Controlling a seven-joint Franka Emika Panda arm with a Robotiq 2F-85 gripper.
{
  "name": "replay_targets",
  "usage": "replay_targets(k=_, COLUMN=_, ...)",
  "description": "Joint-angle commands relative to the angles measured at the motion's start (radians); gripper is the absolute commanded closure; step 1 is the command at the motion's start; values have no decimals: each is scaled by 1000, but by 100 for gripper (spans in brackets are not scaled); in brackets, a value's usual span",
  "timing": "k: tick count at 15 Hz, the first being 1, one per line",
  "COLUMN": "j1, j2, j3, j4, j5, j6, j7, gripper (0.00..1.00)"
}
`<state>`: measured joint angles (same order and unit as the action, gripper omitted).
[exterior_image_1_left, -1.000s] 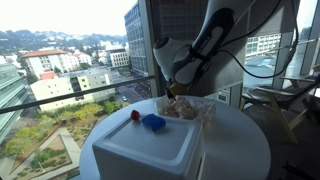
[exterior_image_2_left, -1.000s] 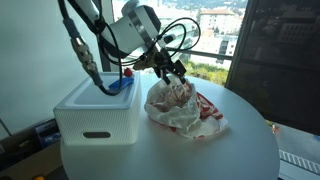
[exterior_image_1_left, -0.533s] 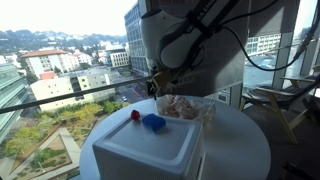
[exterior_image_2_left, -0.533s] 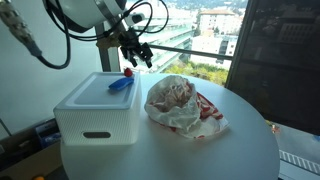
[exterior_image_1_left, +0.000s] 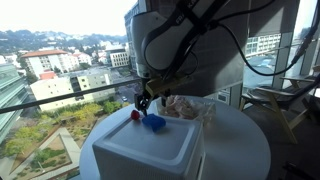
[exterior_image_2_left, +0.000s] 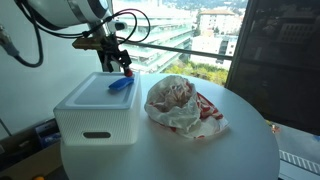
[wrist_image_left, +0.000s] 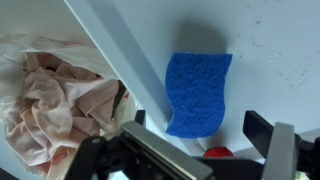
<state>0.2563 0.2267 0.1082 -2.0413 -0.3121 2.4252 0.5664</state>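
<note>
My gripper (exterior_image_1_left: 140, 100) hangs open over the far edge of a white box (exterior_image_1_left: 150, 150). A small red object (exterior_image_1_left: 135, 115) and a blue sponge (exterior_image_1_left: 153, 122) lie on the lid just below it. In the wrist view the gripper (wrist_image_left: 205, 142) is open, with the red object (wrist_image_left: 218, 153) between the fingers and the sponge (wrist_image_left: 198, 90) just ahead on the lid (wrist_image_left: 270, 50). The gripper (exterior_image_2_left: 118, 62), red object (exterior_image_2_left: 127, 72), sponge (exterior_image_2_left: 120, 85) and box (exterior_image_2_left: 95, 110) also show in an exterior view. Nothing is held.
A crumpled clear plastic bag (exterior_image_1_left: 185, 106) with red and white print lies beside the box on the round white table (exterior_image_1_left: 240, 150); it shows in both exterior views (exterior_image_2_left: 178, 105) and the wrist view (wrist_image_left: 50, 90). Windows and a railing stand behind the table.
The gripper has moved away from above the plastic bag and across to the white box, and now sits slightly higher over the red object and the sponge.
</note>
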Motion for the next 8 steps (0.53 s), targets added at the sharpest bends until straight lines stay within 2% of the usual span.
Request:
replay_targets(k=1, j1=15, j2=60, j3=-13, j4=47, j5=-30, j6=-43, j7=-33, gripper=0)
replay_targets(k=4, j1=2, j2=100, j3=9, j4=60, j5=43, j6=-41, j7=-118, gripper=0)
replay_targets(k=8, j1=8, j2=139, j3=0, j4=84, j5=54, j6=-26, j7=-176, gripper=0)
